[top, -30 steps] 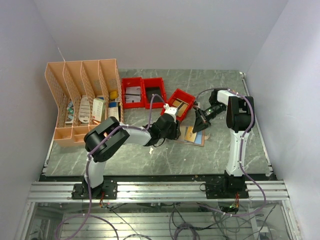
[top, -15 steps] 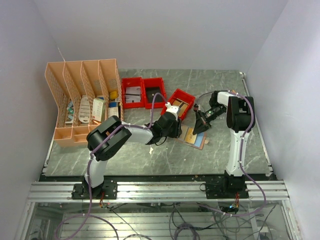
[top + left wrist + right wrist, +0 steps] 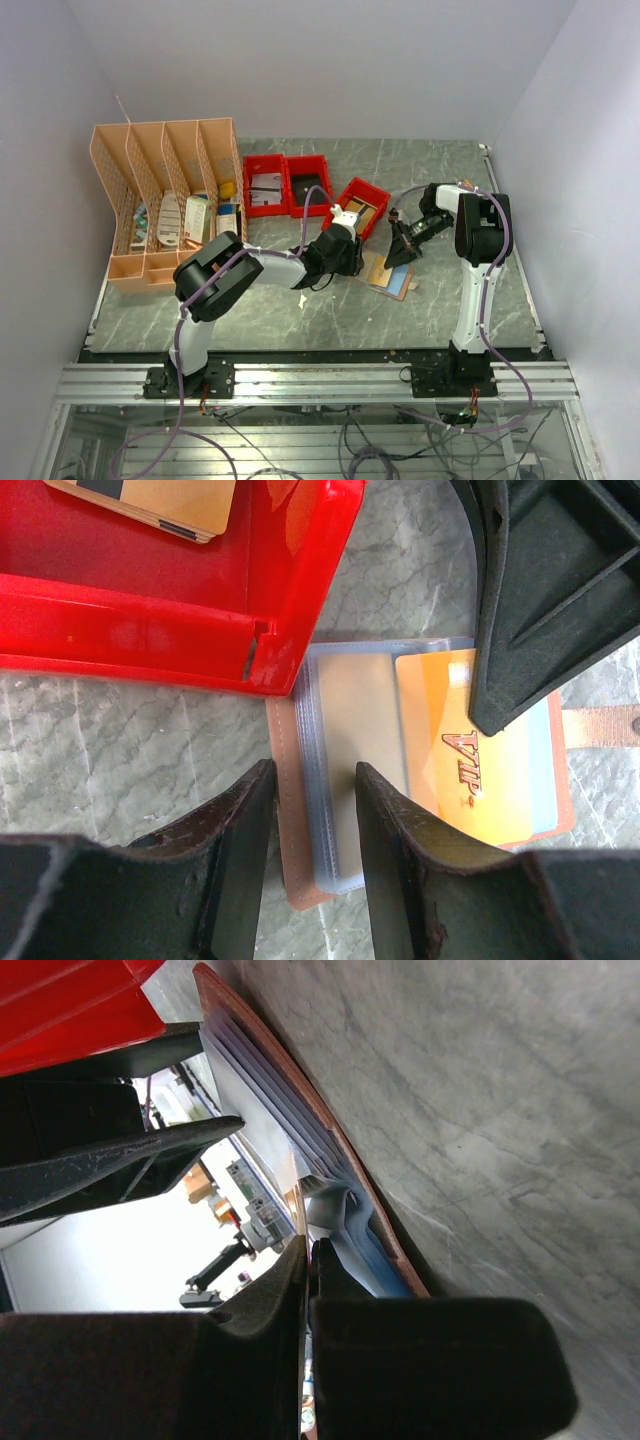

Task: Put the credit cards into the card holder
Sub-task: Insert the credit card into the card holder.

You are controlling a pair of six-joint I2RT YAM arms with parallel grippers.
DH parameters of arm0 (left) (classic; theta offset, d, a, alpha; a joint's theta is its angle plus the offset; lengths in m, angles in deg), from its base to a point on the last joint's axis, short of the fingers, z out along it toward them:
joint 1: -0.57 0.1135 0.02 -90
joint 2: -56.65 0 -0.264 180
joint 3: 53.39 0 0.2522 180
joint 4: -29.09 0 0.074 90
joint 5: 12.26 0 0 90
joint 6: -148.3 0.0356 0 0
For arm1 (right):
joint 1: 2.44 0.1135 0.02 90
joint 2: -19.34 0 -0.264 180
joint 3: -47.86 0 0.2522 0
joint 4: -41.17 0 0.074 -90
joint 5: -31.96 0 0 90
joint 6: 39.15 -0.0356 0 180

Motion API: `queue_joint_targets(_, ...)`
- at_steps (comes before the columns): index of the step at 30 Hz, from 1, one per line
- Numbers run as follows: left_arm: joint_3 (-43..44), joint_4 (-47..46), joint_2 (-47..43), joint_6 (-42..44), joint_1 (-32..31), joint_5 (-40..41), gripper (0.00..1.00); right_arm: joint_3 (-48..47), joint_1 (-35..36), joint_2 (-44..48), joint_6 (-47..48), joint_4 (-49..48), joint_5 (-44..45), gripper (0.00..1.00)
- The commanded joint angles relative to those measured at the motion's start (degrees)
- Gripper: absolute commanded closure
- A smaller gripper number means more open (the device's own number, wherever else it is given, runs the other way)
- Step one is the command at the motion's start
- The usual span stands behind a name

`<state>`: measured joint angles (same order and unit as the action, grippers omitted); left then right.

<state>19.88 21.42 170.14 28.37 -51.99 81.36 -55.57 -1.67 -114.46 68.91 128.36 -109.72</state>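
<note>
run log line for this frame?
step: card insertion | right gripper: shut on gold card, over card holder | left gripper: open, straddling its edge | red bin: tan card inside

soft light is falling evenly on the grey marbled counter (image 3: 420, 310) | black plastic fingers (image 3: 430, 1360) are blurring up close | right-wrist background is overexposing

The open holder (image 3: 393, 281) lies beside a tilted red bin (image 3: 362, 203), an orange card (image 3: 380, 268) on it. The left gripper (image 3: 355, 263) is at its left edge, the right gripper (image 3: 396, 254) at its far edge.
</note>
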Motion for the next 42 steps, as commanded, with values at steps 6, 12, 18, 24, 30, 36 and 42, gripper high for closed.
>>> queue_joint_targets(6, -0.8, -3.5, -0.3, 0.2, -0.5, -2.8, 0.50, 0.0, 0.4, -1.3, -3.5, -7.5, 1.9, 0.98)
queue_joint_targets(12, -1.7, 0.0, -6.3, -0.5, -0.5, 1.1, 0.44, -0.2, 0.3, -1.4, -3.6, -7.7, 1.7, 0.96)
queue_joint_targets(18, -2.3, -0.1, -10.5, -5.3, -1.0, -2.5, 0.45, 0.0, 0.4, -1.5, -3.5, -7.9, 1.6, 0.95)
queue_joint_targets(24, 2.1, -1.8, -6.6, -8.6, -4.7, -6.2, 0.53, -0.4, 0.4, -1.8, -3.2, -7.4, 1.7, 0.94)
queue_joint_targets(30, 8.2, -0.7, -0.2, -8.7, -7.9, -6.7, 0.57, -0.5, 0.4, -2.0, -3.0, -7.1, 1.7, 0.94)
queue_joint_targets(36, 16.5, 8.6, 5.1, -7.9, -10.8, 1.0, 0.64, -0.7, 0.4, -1.9, -2.9, -6.9, 1.6, 0.93)
queue_joint_targets(42, 20.9, 15.7, 8.8, -7.7, -11.8, 8.1, 0.67, -0.6, 0.4, -1.8, -2.8, -6.9, 1.5, 0.93)
